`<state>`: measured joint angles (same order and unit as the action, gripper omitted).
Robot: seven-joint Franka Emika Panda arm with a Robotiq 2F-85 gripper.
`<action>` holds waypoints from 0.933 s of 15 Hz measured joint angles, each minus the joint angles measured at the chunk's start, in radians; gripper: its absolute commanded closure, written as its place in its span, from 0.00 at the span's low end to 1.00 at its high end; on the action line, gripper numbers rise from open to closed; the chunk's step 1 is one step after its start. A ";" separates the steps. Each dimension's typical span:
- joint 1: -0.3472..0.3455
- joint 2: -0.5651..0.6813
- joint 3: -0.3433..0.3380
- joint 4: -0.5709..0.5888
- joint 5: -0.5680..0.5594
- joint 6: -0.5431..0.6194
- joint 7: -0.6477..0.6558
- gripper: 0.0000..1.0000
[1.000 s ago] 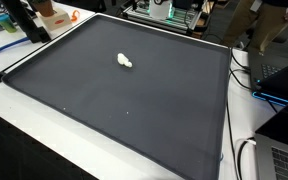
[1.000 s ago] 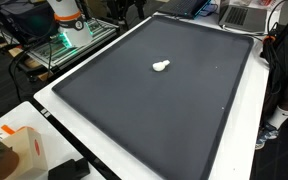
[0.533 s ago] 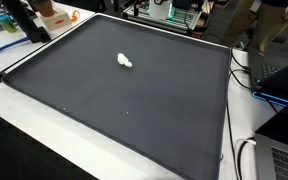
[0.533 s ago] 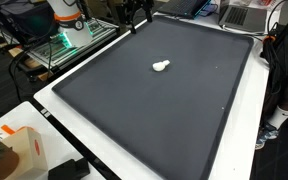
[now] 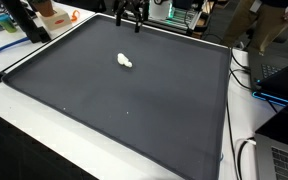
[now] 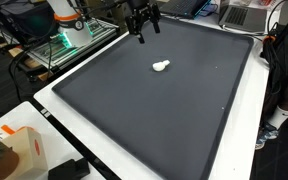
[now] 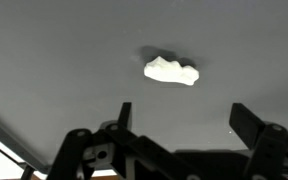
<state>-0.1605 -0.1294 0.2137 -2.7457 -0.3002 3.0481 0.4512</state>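
A small white lumpy object (image 5: 125, 61) (image 6: 161, 67) (image 7: 171, 71) lies on a large dark grey mat (image 5: 134, 100) (image 6: 164, 100). My black gripper (image 5: 132, 22) (image 6: 142, 30) (image 7: 184, 115) hangs over the mat's far edge, well short of the white object and above it. Its two fingers (image 7: 248, 120) stand wide apart with nothing between them. In the wrist view the white object lies ahead of the fingers, apart from them.
A white table border (image 6: 94, 140) frames the mat. An orange and white object (image 5: 52, 14) and a black block sit at one corner. Cables (image 5: 242, 70) and electronics lie along a side; a person's legs (image 5: 264, 25) stand beyond the table.
The gripper has come into both exterior views at the mat's far edge, moving in over the mat. The white object has not moved.
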 measured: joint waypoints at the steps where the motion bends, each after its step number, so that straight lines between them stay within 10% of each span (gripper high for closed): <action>1: -0.042 0.000 0.019 0.002 -0.068 0.005 0.033 0.00; 14: -0.242 -0.006 0.112 0.054 -0.300 0.066 0.217 0.00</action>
<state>-0.4022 -0.1355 0.3253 -2.6921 -0.6000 3.1145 0.6685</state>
